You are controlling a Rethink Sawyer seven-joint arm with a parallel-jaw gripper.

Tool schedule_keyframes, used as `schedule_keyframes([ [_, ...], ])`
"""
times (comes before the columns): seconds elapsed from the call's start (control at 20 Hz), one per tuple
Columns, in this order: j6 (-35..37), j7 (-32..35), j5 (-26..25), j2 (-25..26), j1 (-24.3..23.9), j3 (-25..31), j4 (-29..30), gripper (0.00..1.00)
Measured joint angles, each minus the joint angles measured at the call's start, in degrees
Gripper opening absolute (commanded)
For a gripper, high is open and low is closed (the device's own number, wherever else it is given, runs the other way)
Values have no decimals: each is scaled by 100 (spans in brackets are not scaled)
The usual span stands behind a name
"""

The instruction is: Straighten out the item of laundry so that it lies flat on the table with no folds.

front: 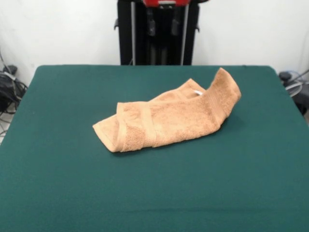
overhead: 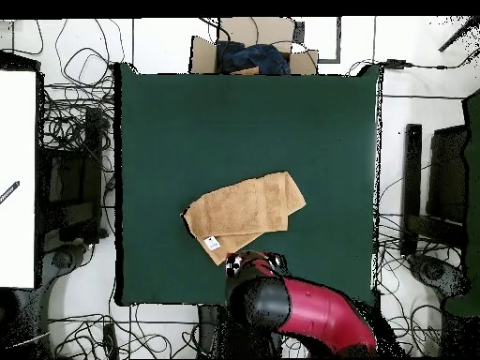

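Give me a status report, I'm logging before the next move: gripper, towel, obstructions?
Gripper open and empty; arm back at table's robot side. Towel folded over itself, one corner raised, white tag showing. Nothing else on the table.

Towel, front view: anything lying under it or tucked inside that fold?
Only the green table shows around the towel. It is folded over itself, so lower layers and the felt beneath are covered; a white tag peeks out.

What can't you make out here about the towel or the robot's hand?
- Gripper's finer detail: overhead view, mostly under the red arm; front view, dark and blurred against the black stand.
- Towel underside and inner layers: both views, covered by its own folds.
- White tag print: too small to read.
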Motion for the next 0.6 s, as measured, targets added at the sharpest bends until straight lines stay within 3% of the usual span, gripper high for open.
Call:
schedule_keyframes([
  [0.4,-514,0,-331,-125,-1186,-56,547,100],
  [0.6,-843,0,-482,19,-1422,-84,595,100],
])
